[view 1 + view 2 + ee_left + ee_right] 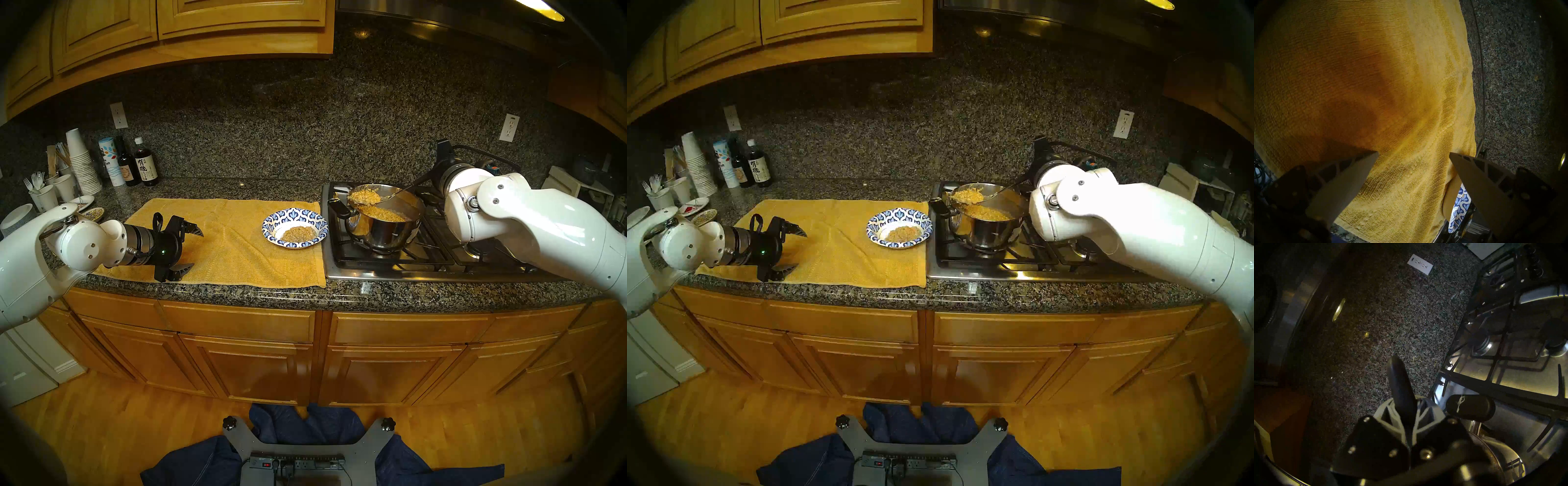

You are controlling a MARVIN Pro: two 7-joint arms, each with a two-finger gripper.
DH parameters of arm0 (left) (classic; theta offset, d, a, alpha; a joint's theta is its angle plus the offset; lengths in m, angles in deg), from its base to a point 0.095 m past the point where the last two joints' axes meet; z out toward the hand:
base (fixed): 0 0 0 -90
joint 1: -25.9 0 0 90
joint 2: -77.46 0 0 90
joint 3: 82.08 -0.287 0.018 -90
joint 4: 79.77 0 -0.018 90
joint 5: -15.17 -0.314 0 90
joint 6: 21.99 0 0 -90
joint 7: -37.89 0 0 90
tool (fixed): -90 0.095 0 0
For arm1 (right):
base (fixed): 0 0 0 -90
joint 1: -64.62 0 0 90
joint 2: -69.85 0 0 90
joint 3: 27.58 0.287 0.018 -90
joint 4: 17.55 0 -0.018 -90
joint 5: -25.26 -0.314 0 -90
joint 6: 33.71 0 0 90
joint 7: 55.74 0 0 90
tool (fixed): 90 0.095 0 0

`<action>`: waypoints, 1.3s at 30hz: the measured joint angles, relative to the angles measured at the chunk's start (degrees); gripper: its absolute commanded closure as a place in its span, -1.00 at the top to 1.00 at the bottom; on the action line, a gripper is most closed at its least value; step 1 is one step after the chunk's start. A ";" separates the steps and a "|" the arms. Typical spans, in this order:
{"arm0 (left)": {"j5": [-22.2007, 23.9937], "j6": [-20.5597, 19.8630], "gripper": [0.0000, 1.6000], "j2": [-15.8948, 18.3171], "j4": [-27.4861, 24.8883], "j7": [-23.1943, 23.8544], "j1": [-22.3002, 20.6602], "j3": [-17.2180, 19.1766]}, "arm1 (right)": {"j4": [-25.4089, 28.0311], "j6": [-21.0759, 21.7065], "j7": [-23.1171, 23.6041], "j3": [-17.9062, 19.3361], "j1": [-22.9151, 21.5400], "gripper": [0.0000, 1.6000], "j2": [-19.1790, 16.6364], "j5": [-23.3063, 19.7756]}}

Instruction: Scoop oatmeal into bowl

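The blue-and-white leaf-pattern paper bowl (288, 215) (895, 213) sits on the yellow towel (230, 237), next to the stove, with a small mound of oatmeal (299, 234) in its centre. My right gripper (437, 173) (1403, 403) is shut on the black handle (1398, 378) of a metal ladle. The ladle's scoop (362, 197) (966, 197) is heaped with oatmeal and is held just above the left rim of the steel pot (383, 236), which holds more oatmeal (383, 213). My left gripper (194, 249) (1413, 152) is open and empty, low over the towel, left of the bowl.
The pot stands on a gas stove with black grates (434, 258). The pot's black side handle (341, 208) points toward the bowl. Cups, bottles and small plates (91, 203) crowd the counter's far left. The bowl's rim (1460, 208) shows in the left wrist view.
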 measured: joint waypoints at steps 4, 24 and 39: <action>0.00 0.00 1.00 0.00 0.00 0.00 0.00 0.00 | 0.13 -0.11 0.18 0.10 -0.14 -1.00 -0.45 -0.53; 0.00 0.00 1.00 0.01 0.00 0.00 0.00 0.00 | 1.27 -0.30 0.44 2.04 -1.91 -1.00 0.15 -3.14; 0.00 0.00 1.00 0.01 0.00 0.00 0.00 0.00 | 1.23 -0.35 0.58 2.44 -2.68 -1.00 5.99 -4.15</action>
